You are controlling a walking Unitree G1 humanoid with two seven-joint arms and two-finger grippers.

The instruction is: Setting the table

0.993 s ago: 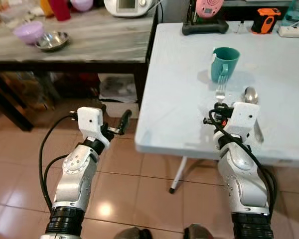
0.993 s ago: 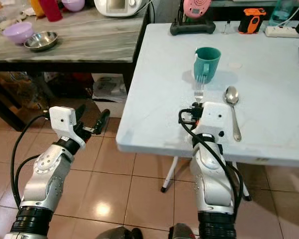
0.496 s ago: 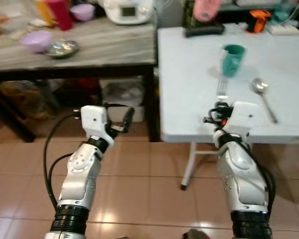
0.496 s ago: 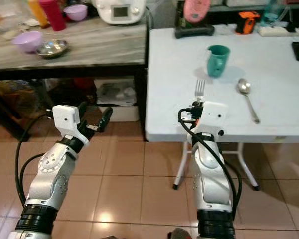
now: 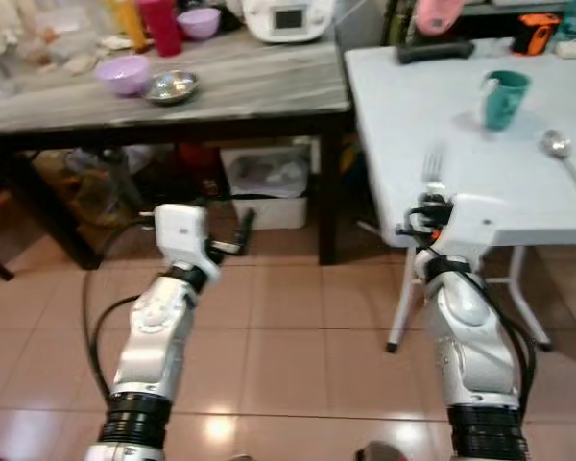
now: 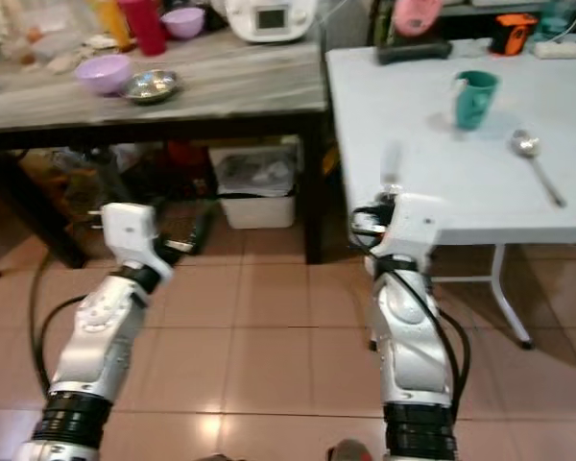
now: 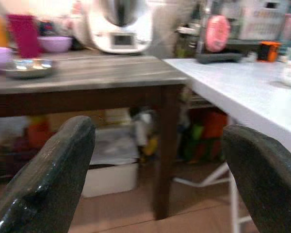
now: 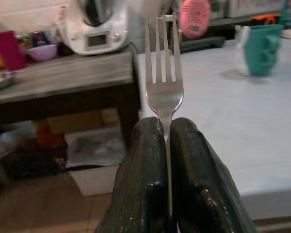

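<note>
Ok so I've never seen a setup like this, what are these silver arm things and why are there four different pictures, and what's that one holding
The silver arms belong to a humanoid robot that is setting a table. Two pictures come from cameras in its head, looking down at its own arms. The other two come from a camera on each wrist, looking along that arm's two black fingers.

The right gripper has its fingers shut on a fork, tines pointing away from the arm. The left gripper is open and holds nothing, out over the tiled floor.

On the robot's right stands a white table with a teal mug and a spoon on it. To the left is a grey-topped table carrying a purple bowl, a metal bowl, a red cup and a white kitchen appliance.
</note>
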